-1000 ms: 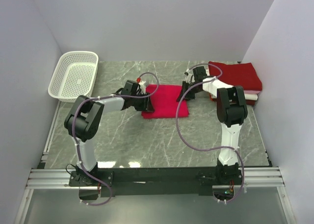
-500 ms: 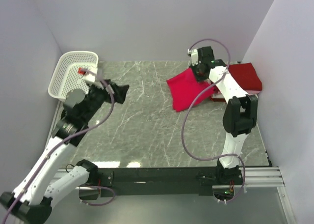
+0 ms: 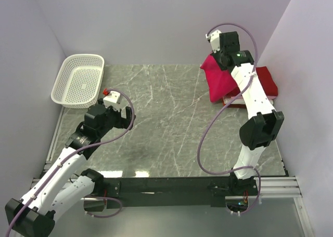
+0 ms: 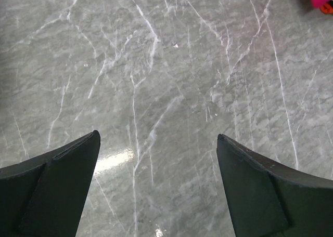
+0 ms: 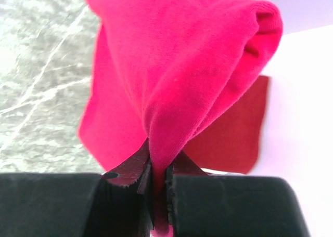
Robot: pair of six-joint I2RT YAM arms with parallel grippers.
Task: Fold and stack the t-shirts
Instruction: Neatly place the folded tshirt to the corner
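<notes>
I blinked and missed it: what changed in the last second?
The right gripper lifted the pink shirt from mid-table and swung it toward the dark red shirt. The left gripper left it and drew back, open. The basket and dark red shirt stayed.

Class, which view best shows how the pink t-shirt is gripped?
Right wrist view: the pink t-shirt is pinched, bunched, in the right gripper. Top view shows it small, near the crimson t-shirt; left wrist shows nothing clear.
</notes>
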